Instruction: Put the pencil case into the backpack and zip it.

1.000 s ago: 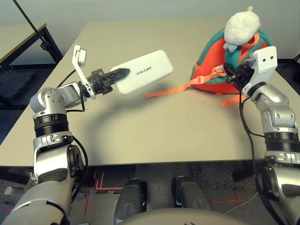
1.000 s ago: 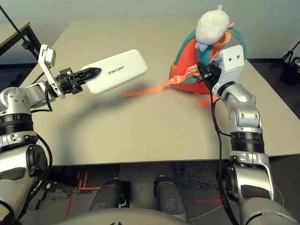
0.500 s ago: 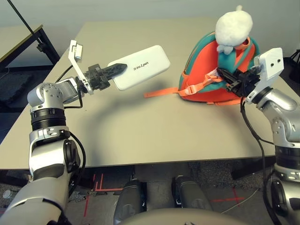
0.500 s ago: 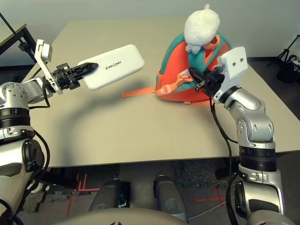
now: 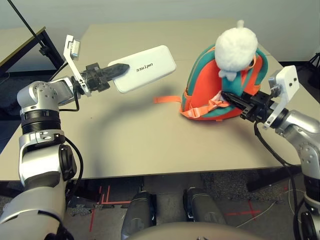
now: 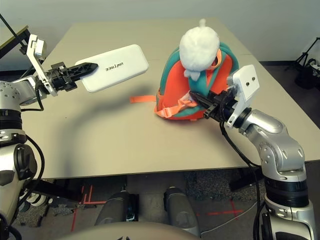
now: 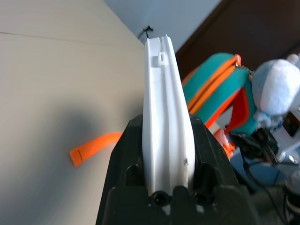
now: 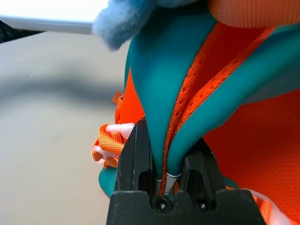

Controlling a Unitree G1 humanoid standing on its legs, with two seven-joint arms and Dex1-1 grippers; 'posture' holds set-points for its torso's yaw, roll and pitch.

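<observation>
Only the right wrist view shows what the right gripper [image 8: 165, 180] has hold of: a teal trim strip with an orange mesh edge, part of the small orange backpack with teal trim [image 5: 220, 92], pinched tight between the two black fingers [image 8: 136, 159]. The head views show that gripper [image 5: 235, 100] merely buried against the backpack's front, below the white-grey plush toy [image 5: 235, 47] on top.

Only the left wrist view shows the flat white rectangular pencil case [image 7: 164, 117] edge-on, its narrow edge standing between the left gripper's black fingers [image 7: 124, 159], which are closed on both faces. The head views show its broad face with grey lettering.

The left gripper [image 5: 117, 69] clamps the pencil case [image 5: 142, 67] by its near end, and the case is lifted clear of the beige table [image 5: 130, 130], well apart from the backpack, to its left. The backpack stands upright on the table, and one orange webbing strap [image 5: 167, 99] trails flat from its base towards the case's side.
</observation>
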